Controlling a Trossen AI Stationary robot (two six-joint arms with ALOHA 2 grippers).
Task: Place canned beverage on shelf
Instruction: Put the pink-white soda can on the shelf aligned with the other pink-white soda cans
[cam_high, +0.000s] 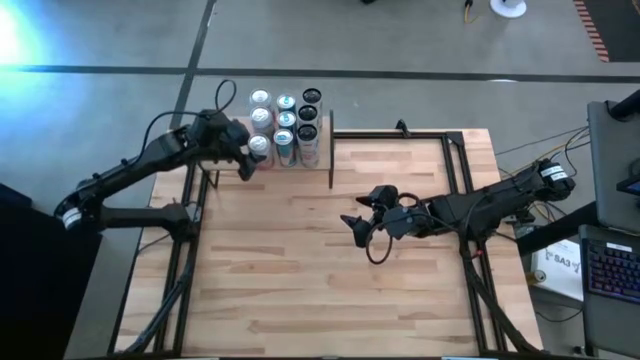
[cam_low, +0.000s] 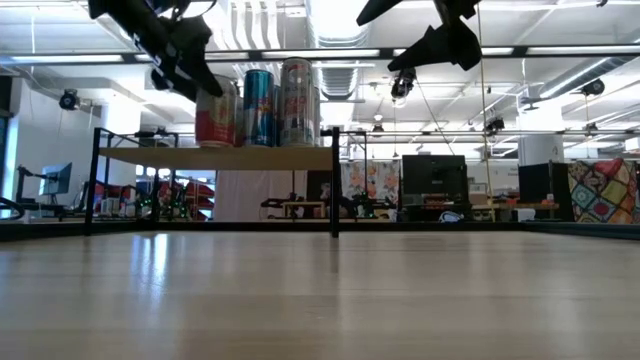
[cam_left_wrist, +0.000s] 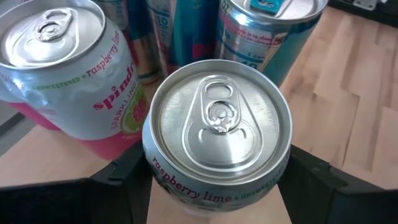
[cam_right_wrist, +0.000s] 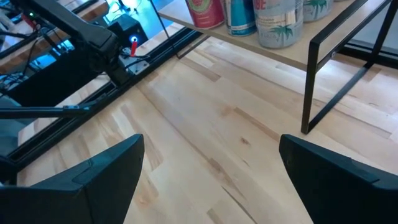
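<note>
Butcher-block planks fill most of the high view, and at the upper left of that tabletop (cam_high: 330, 260) we find the shelf (cam_high: 322, 150), a small light-wood board with thin dark end panels. On it stands the raspberry lime can (cam_high: 259, 147), near the middle of the shelf's front edge in the high view, upright with its pull tab facing up. In the left wrist view we see the left gripper (cam_left_wrist: 217, 186) with a dark finger (cam_left_wrist: 121, 174) on each side of this can, closed onto its wall just below the rim, so it has hold of it. Just beside it stands a pink Spindrift can (cam_left_wrist: 74, 74), and farther back blue and silver cans (cam_left_wrist: 267, 37) cluster together; from above we count roughly nine cans in three short rows. In the low view the shelf sits raised on dark legs at the left of the frame. Right of centre in the high view we see the right gripper (cam_high: 358, 228) above bare wood, well apart from the shelf, its fingers spread wide and holding nothing.
</note>
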